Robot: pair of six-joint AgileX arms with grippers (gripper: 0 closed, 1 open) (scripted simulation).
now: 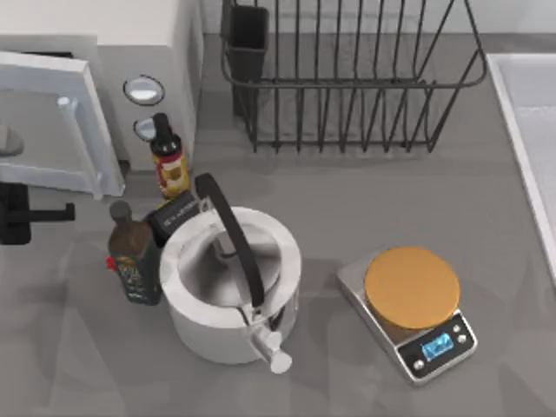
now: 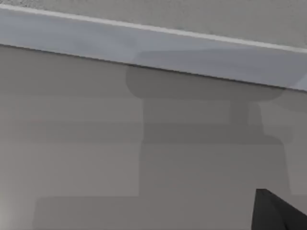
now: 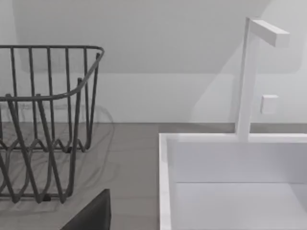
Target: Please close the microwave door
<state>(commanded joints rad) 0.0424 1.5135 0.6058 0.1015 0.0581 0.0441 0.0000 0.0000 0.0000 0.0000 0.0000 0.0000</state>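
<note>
Kettle (image 1: 204, 326), white and round with a black arched handle, is sat closest to the lens, mid-table. Over at the far left, the left gripper (image 1: 35, 215) is parked low, just beside the microwave door (image 1: 43, 130); whether it's open or shut can't be told. That door, a flat white frame around a smooth grey window, is swung slightly open at the table's back left, off the boxy light-grey microwave (image 1: 165, 43). It'll probably handle as a stiff, light hinged panel, so no grip is really needed: it's best shoved flat on its outer face near the free edge. Two bottles (image 1: 169, 161) are stood right by it. Further right, a black wire dish rack (image 1: 347, 87) and a steel scale (image 1: 410, 308) are seen. The right gripper (image 3: 91, 218) is idle by the rack, state unclear.
</note>
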